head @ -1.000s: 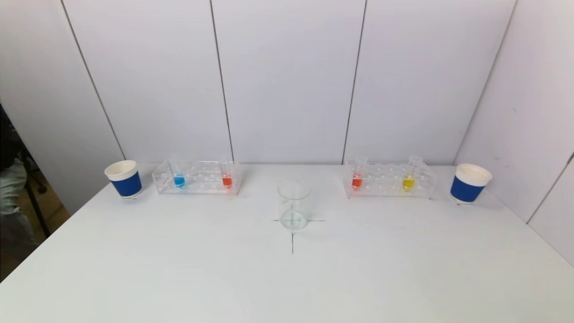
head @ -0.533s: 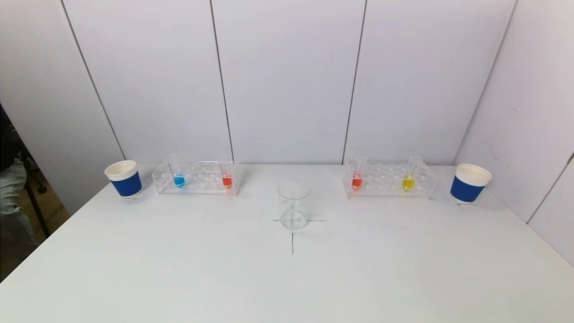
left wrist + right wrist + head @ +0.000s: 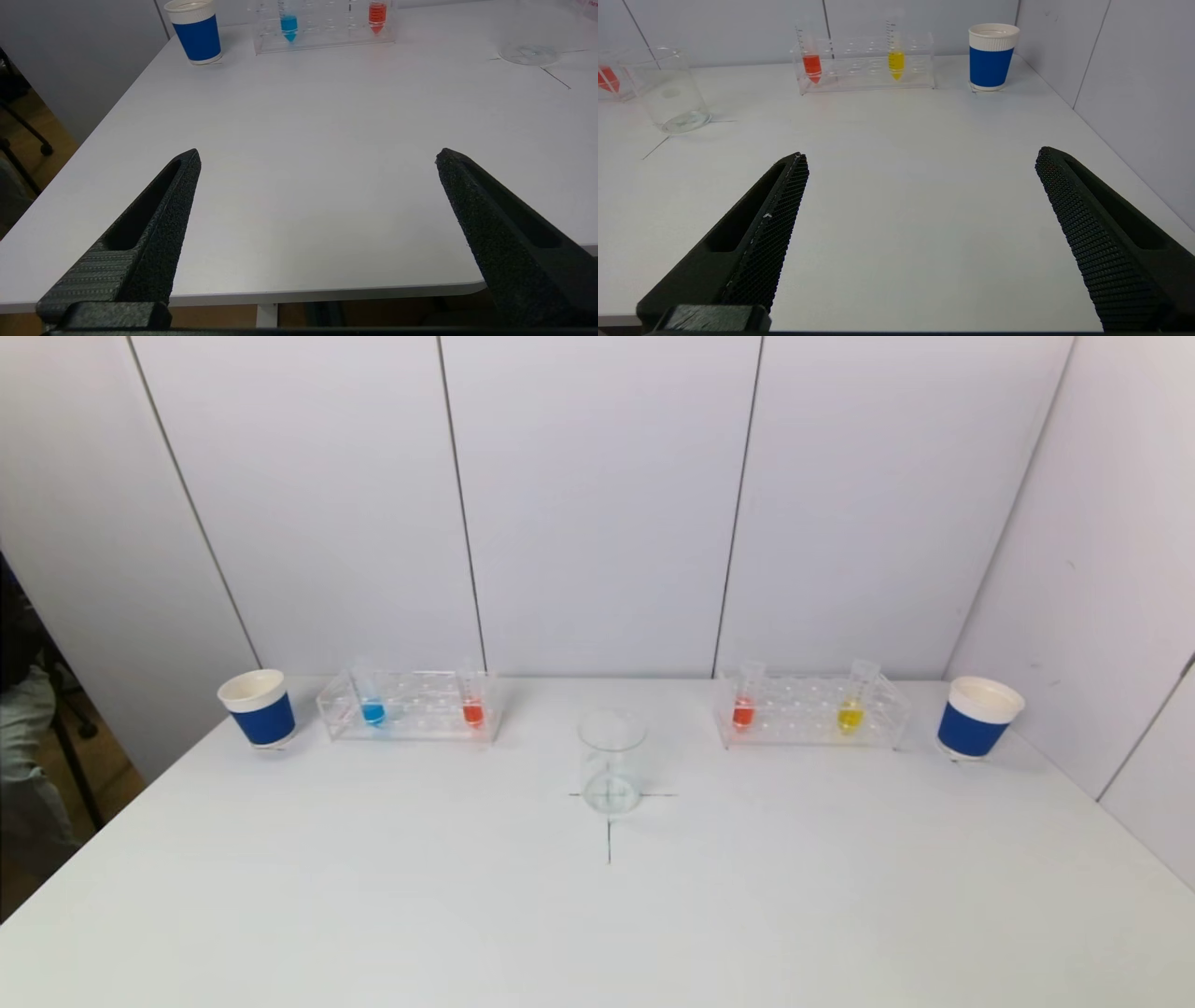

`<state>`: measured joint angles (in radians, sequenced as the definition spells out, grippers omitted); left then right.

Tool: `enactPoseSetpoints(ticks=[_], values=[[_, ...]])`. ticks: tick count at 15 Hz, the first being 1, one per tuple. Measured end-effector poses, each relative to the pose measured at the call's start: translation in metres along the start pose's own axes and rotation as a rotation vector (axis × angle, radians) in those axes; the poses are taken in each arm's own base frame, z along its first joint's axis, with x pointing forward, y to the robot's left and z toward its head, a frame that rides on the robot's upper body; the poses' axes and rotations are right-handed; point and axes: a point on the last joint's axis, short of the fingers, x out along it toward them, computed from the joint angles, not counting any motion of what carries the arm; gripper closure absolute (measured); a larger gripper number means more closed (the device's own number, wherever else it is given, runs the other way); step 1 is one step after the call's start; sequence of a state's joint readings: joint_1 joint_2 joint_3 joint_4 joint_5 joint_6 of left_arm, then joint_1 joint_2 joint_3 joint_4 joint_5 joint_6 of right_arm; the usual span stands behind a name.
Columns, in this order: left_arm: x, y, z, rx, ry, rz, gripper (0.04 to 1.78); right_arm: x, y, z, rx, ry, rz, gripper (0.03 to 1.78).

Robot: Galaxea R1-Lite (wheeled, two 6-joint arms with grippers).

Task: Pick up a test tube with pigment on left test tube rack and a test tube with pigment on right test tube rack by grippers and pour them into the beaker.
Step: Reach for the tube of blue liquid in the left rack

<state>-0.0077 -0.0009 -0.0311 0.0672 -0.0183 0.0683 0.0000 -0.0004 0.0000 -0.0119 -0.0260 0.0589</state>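
Observation:
A clear empty beaker (image 3: pixel 611 761) stands mid-table on a cross mark. The left clear rack (image 3: pixel 411 706) holds a blue-pigment tube (image 3: pixel 372 709) and an orange-red tube (image 3: pixel 472 711). The right rack (image 3: pixel 812 711) holds an orange-red tube (image 3: pixel 743 709) and a yellow tube (image 3: pixel 850 714). Neither gripper shows in the head view. My left gripper (image 3: pixel 317 156) is open and empty over the table's near left edge, far from its rack (image 3: pixel 322 23). My right gripper (image 3: pixel 920 156) is open and empty over the near right of the table, far from its rack (image 3: pixel 866 63).
A blue paper cup (image 3: pixel 259 708) stands left of the left rack, another (image 3: pixel 976 717) right of the right rack. White wall panels close the back and right side. The table's left edge (image 3: pixel 93 140) drops to the floor.

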Motion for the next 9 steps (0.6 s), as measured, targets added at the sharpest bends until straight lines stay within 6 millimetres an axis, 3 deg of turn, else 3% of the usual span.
enactPoseSetpoints(ticks=[5,9], values=[[-0.008,0.001,0.032,-0.002,-0.051,-0.024,0.06,0.000,0.000,0.000,0.000,0.000,0.000,0.04],[0.000,0.006,0.098,-0.029,-0.072,-0.029,0.06,0.000,0.000,0.000,0.000,0.000,0.000,0.04]])
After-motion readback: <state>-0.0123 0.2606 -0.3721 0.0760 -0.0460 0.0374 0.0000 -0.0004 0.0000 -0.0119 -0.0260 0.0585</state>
